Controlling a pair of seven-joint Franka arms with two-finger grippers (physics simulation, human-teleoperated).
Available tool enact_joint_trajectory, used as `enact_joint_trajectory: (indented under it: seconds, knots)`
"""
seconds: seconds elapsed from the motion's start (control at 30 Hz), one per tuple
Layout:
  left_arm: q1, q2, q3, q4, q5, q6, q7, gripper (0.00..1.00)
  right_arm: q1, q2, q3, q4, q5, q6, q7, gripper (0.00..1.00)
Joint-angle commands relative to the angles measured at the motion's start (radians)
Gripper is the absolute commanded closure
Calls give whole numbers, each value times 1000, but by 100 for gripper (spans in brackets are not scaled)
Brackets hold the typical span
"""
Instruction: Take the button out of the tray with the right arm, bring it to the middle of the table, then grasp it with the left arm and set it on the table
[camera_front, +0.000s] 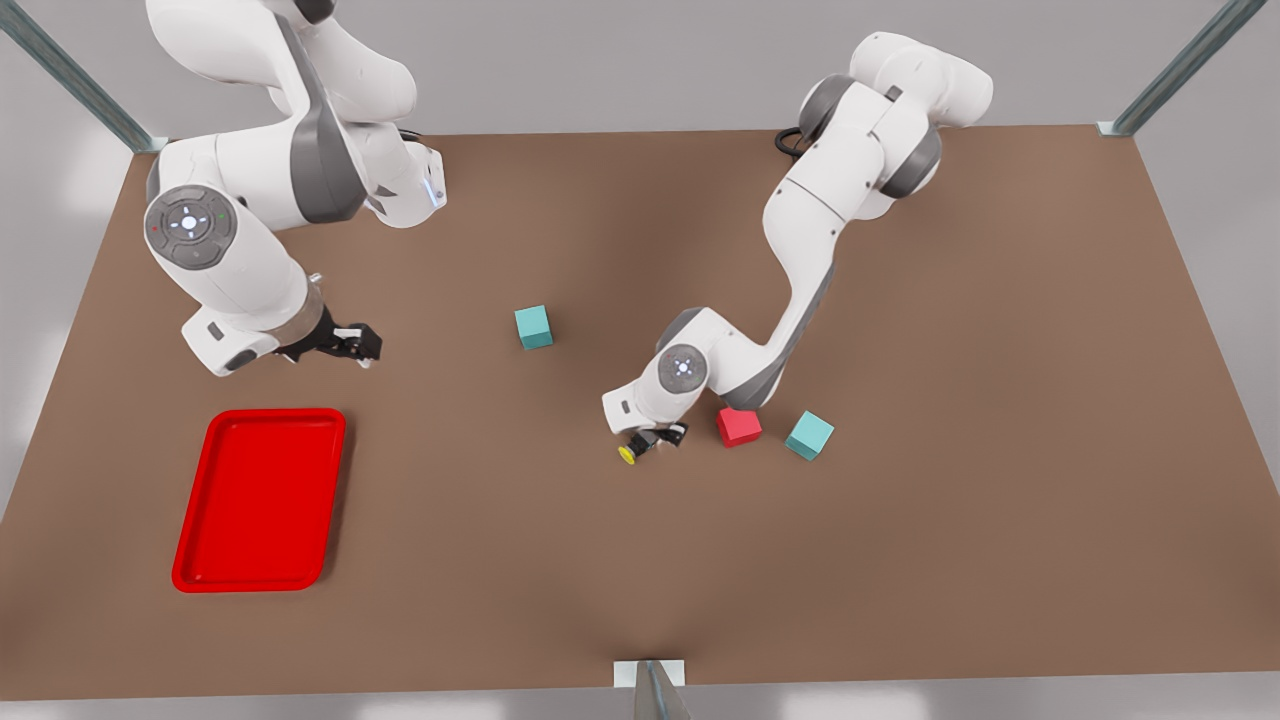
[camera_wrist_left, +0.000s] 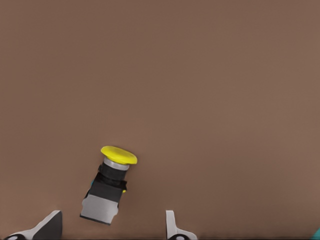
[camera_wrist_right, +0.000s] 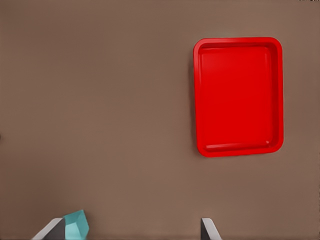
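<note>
- Small push-button, dark boxy body with round yellow cap, near table middle, out of the flat bright red rounded-corner tray; tray bare inside, sitting front-left in the front view
- Left gripper, black two-finger, low over the button at the front view's centre; fingers spread apart in the left wrist view, button body between them but not touching either pad; reads as a just-released or about-to-close stance, cannot tell which
- Judged by pose: button lying on its side on the plain brown matte tabletop, not upright; contact with the surface likely but not certain
- Long axis runs body-to-cap; in the front view cap points toward the front view's left and slightly near, body end tucked under the gripper; in the left wrist view cap end faces away from the fingers, axis slightly tilted off the finger midline
- Right gripper, same black two-finger type, waiting well left, above the table just beyond the tray's far edge; fingers apart, nothing between them; parked clear so the left arm has the middle to itself
- Teal cube left of and beyond the button; red cube just right of the left gripper, second teal cube beside it; red cube close enough to catch on a sloppy retreat
</note>
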Motion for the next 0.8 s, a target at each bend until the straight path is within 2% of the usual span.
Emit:
enact_joint_trajectory:
  seconds: [0.0,0.3,0.6,0.77]
  knots:
    - [-1,10,0,1,10,-43,107,0,-41,-1,5,6,12,-46,-145,0]
    - [-1,62,0,36,6,14,102,0,-49,-1,2,71,39,-86,-131,0]
    - [-1,119,6,73,40,25,174,0,-273,19,2,49,47,-197,-134,0]
    - [-3,127,6,92,40,54,174,0,-250,75,5,49,27,-212,-134,0]
